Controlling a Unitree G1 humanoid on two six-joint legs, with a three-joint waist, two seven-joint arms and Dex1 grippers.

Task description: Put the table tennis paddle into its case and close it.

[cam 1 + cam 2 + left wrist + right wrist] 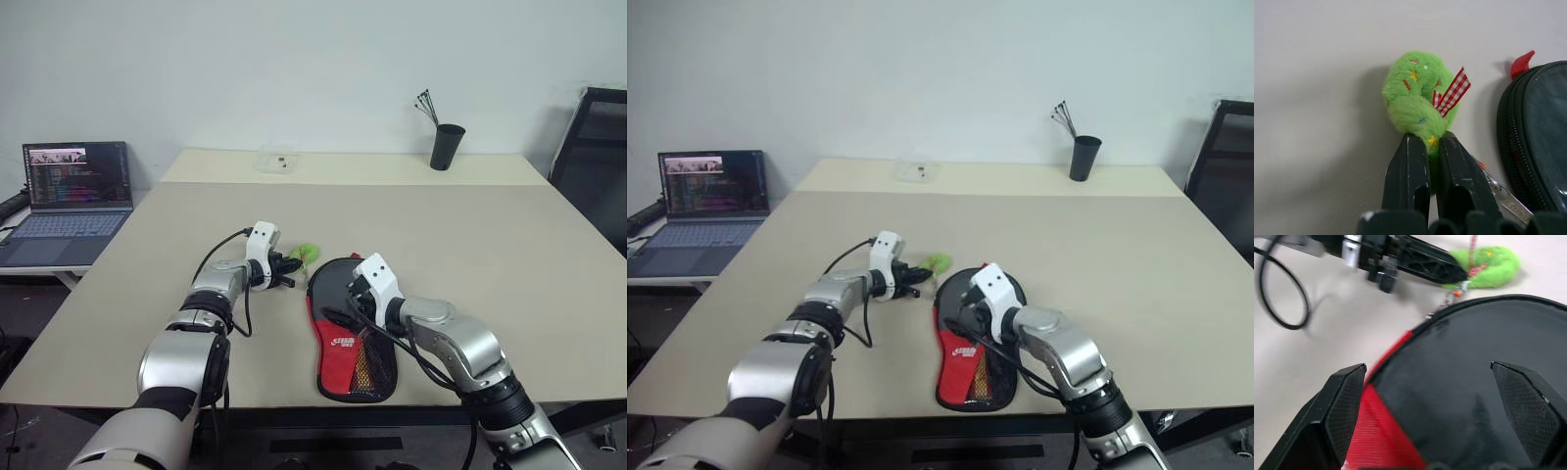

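The case (340, 358), black above and red below with a white logo, lies flat near the table's front edge. A fluffy green zipper tag (1413, 98) with a checked ribbon sits just left of the case's round end, tied to it by a small metal chain. My left gripper (1427, 138) is shut on this tag; it also shows as a black gripper (1449, 269) in the right wrist view. Over the case's black top (1459, 382), my right gripper (1427, 367) stands open, one finger to each side. The table tennis paddle is hidden.
An open laptop (73, 191) sits on a side desk at the left. A black cup with sticks (447, 145) and a small clear container (277, 160) stand at the far edge of the beige table (441, 245). A dark chair (593, 147) is at the right.
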